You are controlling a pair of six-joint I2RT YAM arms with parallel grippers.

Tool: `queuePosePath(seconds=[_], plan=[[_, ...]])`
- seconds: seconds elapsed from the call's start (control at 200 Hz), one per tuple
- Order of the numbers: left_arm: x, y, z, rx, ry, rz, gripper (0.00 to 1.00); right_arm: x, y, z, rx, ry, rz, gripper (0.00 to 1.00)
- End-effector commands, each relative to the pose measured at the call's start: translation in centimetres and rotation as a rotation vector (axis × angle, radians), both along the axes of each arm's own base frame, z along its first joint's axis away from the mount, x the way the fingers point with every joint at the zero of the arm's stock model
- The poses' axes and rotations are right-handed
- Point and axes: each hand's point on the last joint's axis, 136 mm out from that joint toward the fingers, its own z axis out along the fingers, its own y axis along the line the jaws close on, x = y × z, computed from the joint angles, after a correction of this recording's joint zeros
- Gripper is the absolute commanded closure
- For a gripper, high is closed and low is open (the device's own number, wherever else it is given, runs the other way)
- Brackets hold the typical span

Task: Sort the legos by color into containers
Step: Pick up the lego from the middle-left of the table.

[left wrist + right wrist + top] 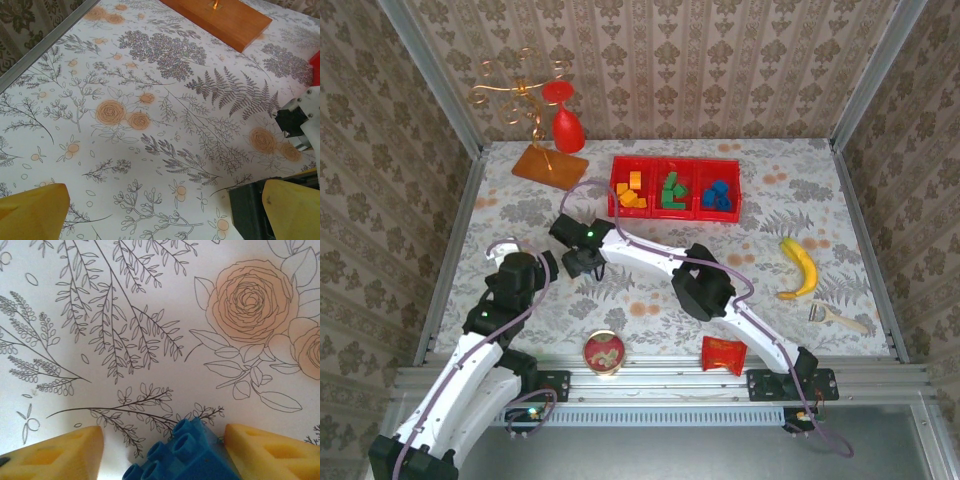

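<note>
Right end effector (161,434) low, straddling blue lego (186,456)

2 white arms (640,255), black joints (705,290), purple cables (582,183).

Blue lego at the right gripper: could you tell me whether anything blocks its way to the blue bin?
Nothing visible does: only bare table lies between the blue lego and the containers' right compartment.

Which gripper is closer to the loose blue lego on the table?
Right. The right gripper straddles the blue lego, which sits in its gap; the left gripper hangs open off to the side, over the table.
</note>
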Motion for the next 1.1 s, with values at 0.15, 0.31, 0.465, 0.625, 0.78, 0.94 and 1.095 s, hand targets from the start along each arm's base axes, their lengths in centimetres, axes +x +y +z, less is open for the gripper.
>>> queuePosePath(seconds=[0.15, 0.31, 0.465, 0.625, 0.78, 0.94, 1.095], plan=[[0.2, 0.1, -0.3, -0.020, -0.002, 0.016, 0.00, -0.2, -0.8, -0.6, -0.049, 0.011, 0.020, 0.51], [0.2, 0.1, -0.5, -0.021, 0.000, 0.017, 0.00, -0.3, -1.3, 0.1, -0.055, -0.002, 0.014, 0.51], [0.2, 0.1, -0.5, -0.020, 0.002, 0.017, 0.00, -0.5, -2.3, 0.4, -0.072, -0.008, -0.005, 0.52], [0.2, 0.1, -0.4, -0.022, 0.000, 0.017, 0.00, -0.7, -3.0, 0.8, -0.084, -0.014, -0.012, 0.45], [0.2, 0.1, -0.4, -0.025, 0.001, 0.016, 0.00, -0.7, -4.2, 0.9, -0.121, -0.031, -0.038, 0.38], [0.2, 0.1, -0.4, -0.026, 0.001, 0.015, 0.00, -1.0, -5.3, 0.9, -0.150, -0.030, -0.061, 0.41], [0.2, 0.1, -0.4, -0.027, 0.002, 0.016, 0.00, -1.3, -5.4, 1.3, -0.126, -0.025, -0.069, 0.48]])
